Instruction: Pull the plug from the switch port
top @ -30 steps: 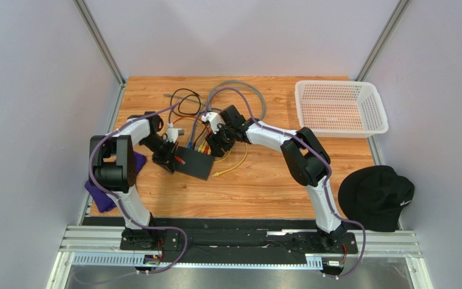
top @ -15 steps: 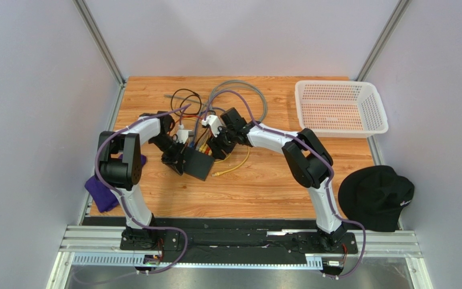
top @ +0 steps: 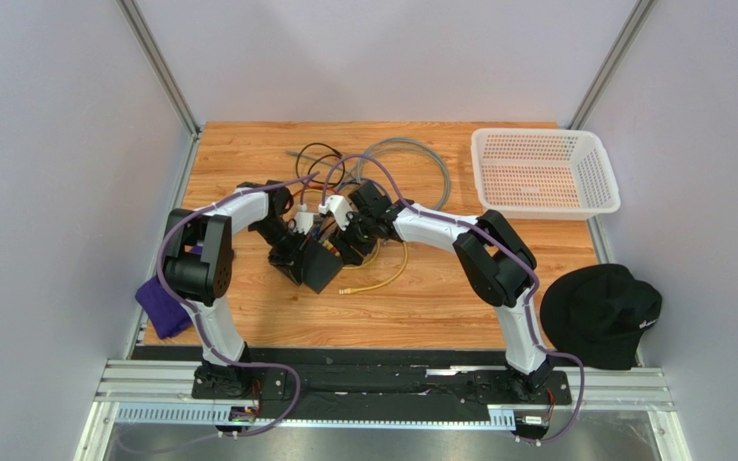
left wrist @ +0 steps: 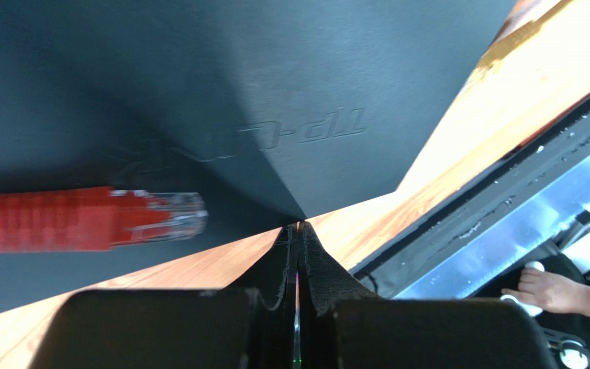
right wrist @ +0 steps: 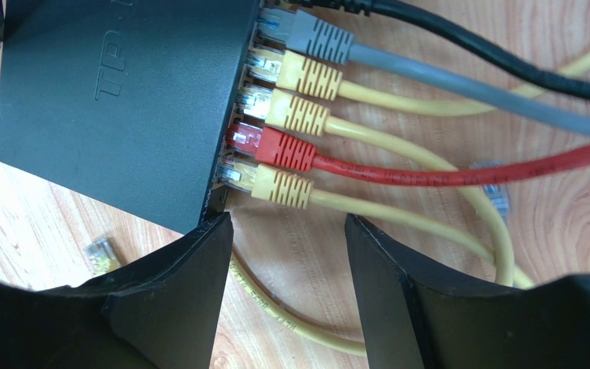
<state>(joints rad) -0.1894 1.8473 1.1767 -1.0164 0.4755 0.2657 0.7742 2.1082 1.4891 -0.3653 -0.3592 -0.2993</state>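
left jaws: closed, empty, at switch [left wrist: 198, 77] corner | right jaws: parted, empty, near lowest yellow plug [right wrist: 279, 187]

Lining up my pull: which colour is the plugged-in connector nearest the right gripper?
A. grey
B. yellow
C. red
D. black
B: a yellow plug ends the row on the flat matte-black switch, right by the open right gripper; the red plug is next along.

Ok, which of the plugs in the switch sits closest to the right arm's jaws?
The yellow plug at the row's end, beside the red plug, at the switch's corner; the others sit farther along.
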